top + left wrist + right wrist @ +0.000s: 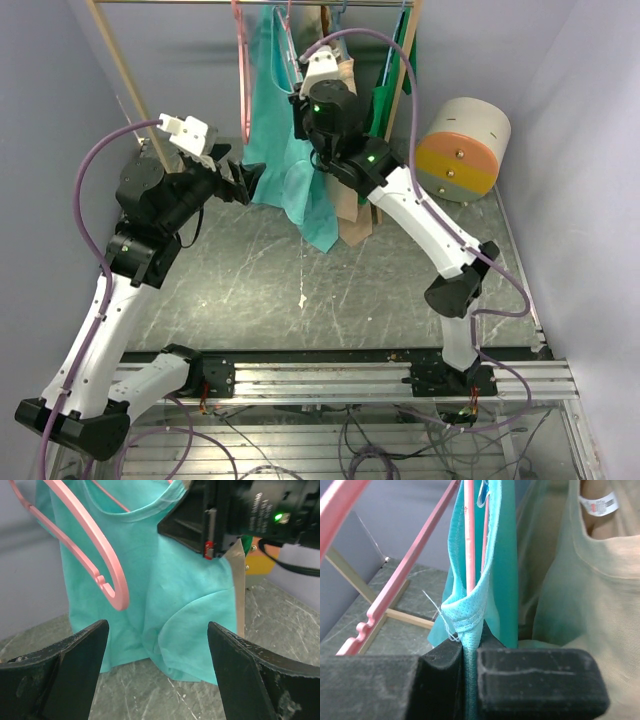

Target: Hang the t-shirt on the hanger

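The teal t-shirt (285, 160) hangs from the rack, its lower edge reaching the table. A thin pink hanger (469, 540) runs inside its collar and also shows in the left wrist view (112, 501). A second, bare pink hanger (100, 560) hangs just left of the shirt (241, 60). My right gripper (298, 100) is shut on the t-shirt's folded collar hem (467, 615) up by the hanger. My left gripper (250, 180) is open and empty, at the t-shirt's left side, with the cloth (165, 605) just ahead of its jaws.
A beige garment (350, 200) hangs right beside the t-shirt, close to my right gripper (590, 605). A dark green garment (385, 100) hangs further right. The wooden rack's leg (125, 75) slants at the back left. A white, orange and yellow drum (462, 150) stands at the back right.
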You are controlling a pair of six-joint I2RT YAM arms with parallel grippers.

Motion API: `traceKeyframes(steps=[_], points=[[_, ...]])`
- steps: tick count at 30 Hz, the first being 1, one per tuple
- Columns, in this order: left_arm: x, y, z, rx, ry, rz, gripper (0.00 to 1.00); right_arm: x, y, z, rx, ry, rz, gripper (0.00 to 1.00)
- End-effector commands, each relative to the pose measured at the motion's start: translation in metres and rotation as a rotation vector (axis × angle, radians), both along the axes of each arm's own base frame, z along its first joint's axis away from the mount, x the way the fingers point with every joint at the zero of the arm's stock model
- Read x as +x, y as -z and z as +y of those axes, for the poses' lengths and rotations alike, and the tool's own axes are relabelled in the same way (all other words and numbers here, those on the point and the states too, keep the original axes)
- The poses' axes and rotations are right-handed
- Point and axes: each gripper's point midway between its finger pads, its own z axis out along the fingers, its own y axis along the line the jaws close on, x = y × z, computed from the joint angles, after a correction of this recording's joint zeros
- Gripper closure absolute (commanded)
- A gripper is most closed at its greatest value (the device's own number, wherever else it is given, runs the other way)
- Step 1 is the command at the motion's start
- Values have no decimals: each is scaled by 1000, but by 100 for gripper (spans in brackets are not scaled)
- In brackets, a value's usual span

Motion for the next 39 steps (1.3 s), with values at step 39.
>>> traceKeyframes(steps=[39], points=[[-22,-5,-2,-75,47,-20,10,83,41,-6,42,25,-13,100]])
